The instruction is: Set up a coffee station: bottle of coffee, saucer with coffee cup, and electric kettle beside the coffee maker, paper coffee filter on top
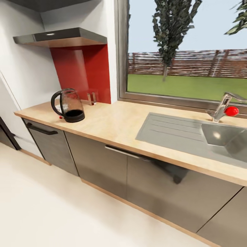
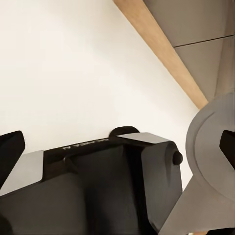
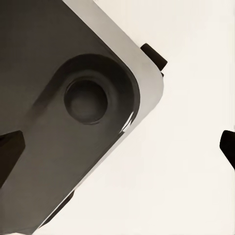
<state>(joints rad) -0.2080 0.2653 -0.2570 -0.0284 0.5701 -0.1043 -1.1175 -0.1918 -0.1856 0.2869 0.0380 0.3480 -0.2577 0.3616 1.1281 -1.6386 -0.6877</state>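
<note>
Kettle (image 1: 68, 105) stood upright on the table (image 1: 116, 123) at ten o'clock, before the red wall panel (image 1: 82, 70), sink (image 1: 223, 135) at three o'clock, both claws' fingertips wide apart over pale floor (image 1: 51, 206), released, grasping nothing.

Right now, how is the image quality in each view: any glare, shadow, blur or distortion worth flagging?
Head view: bright even daylight, countertop lines tilted by the wide angle, a highlight in the sink, a soft reflection on the kettle. Left wrist view: dark robot body close up and soft-edged against the pale floor. Right wrist view: floor nearly washed out, dark finger tips cropped at the frame edges.
</note>
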